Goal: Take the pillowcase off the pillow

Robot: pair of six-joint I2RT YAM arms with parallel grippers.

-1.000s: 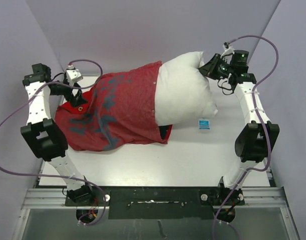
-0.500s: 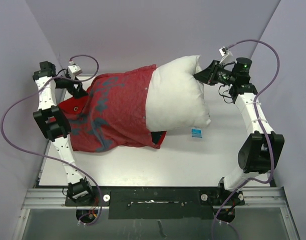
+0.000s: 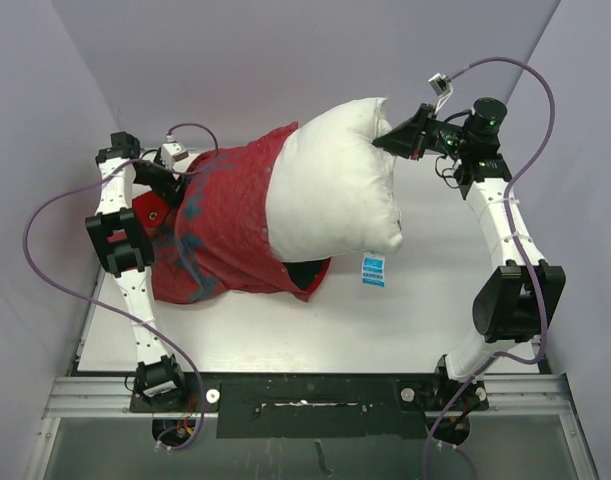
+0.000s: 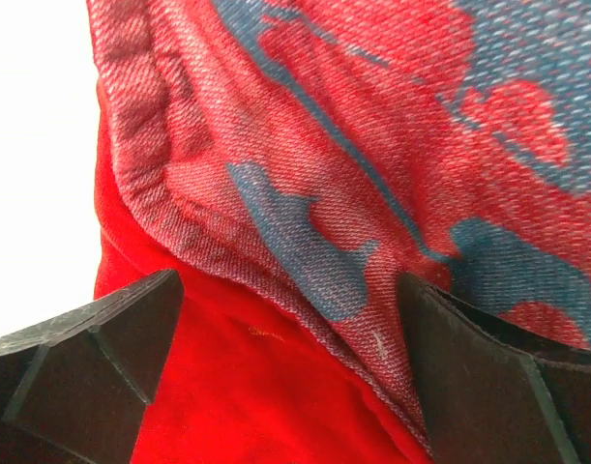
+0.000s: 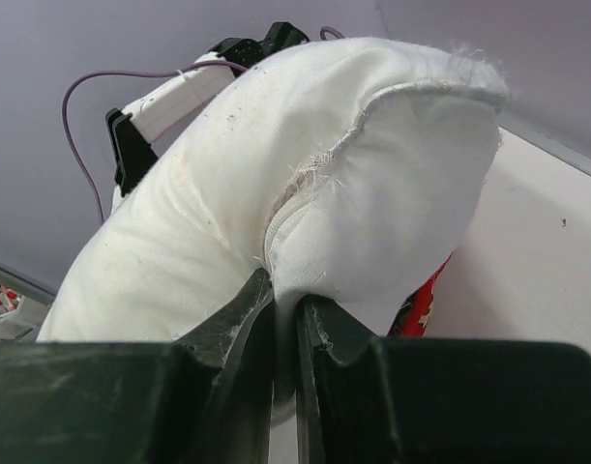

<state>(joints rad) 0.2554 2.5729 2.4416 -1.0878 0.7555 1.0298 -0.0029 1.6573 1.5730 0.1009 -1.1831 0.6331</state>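
Table white, walls lilac; right fingers pinch pillow, left fingers gape over pillowcase.

Right end effector pinching pillow seam; pillowcase behind

You have a white table boxed in by plain lilac-grey walls on three sides, evenly lit, with an aluminium rail along its near edge.

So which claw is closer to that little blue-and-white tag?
Right. The right gripper is shut on the pillow at its far corner, beyond the tag. The left gripper is open at the pillowcase's far left end.
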